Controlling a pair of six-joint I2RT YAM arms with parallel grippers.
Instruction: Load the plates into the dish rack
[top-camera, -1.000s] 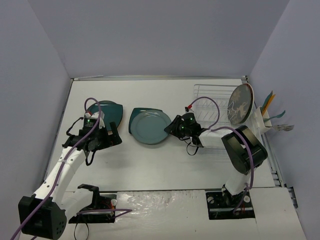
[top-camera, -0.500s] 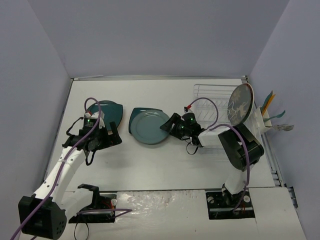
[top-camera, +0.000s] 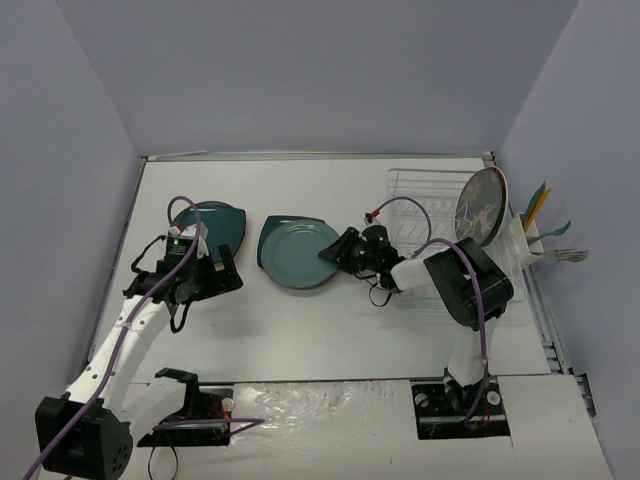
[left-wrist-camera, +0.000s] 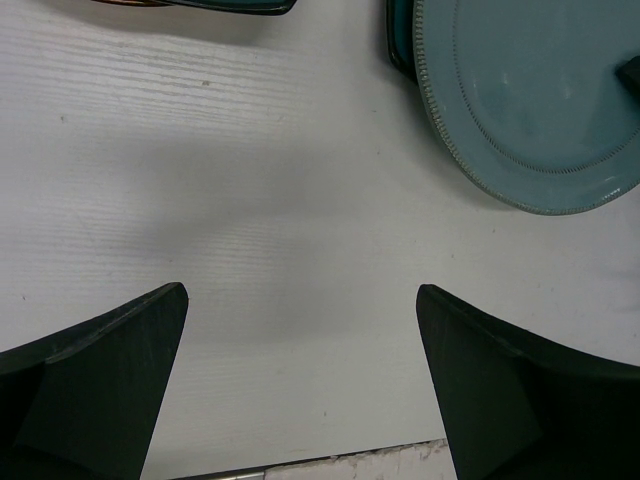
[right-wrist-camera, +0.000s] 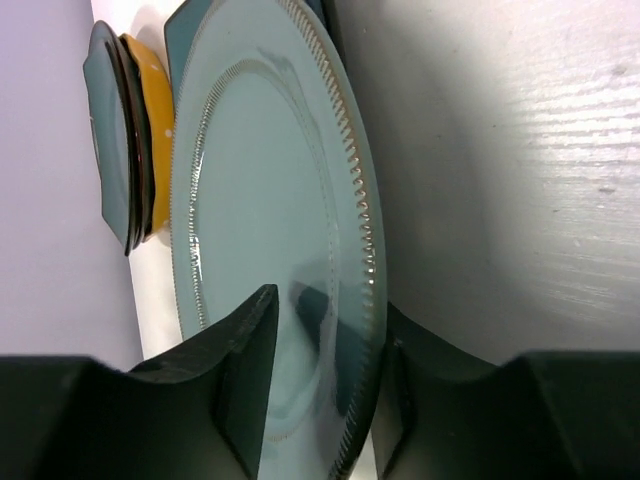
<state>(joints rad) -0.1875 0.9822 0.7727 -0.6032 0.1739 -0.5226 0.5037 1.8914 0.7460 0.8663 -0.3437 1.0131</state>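
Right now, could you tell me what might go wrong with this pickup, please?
The right tool straddles the rim of the round plate; so shallow a pinch may let it tilt or slip. It lies on a squarish plate, which the tool could drag along. A patterned plate already stands in the rack; they might knock.

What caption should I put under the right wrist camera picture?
Right gripper straddling the rim of a grey-green round plate.

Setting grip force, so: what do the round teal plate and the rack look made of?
Round plate: probably glazed ceramic; glossy, reflective face with a moulded beaded rim. Dish rack: thin white wire, likely coated metal; too small to be sure.
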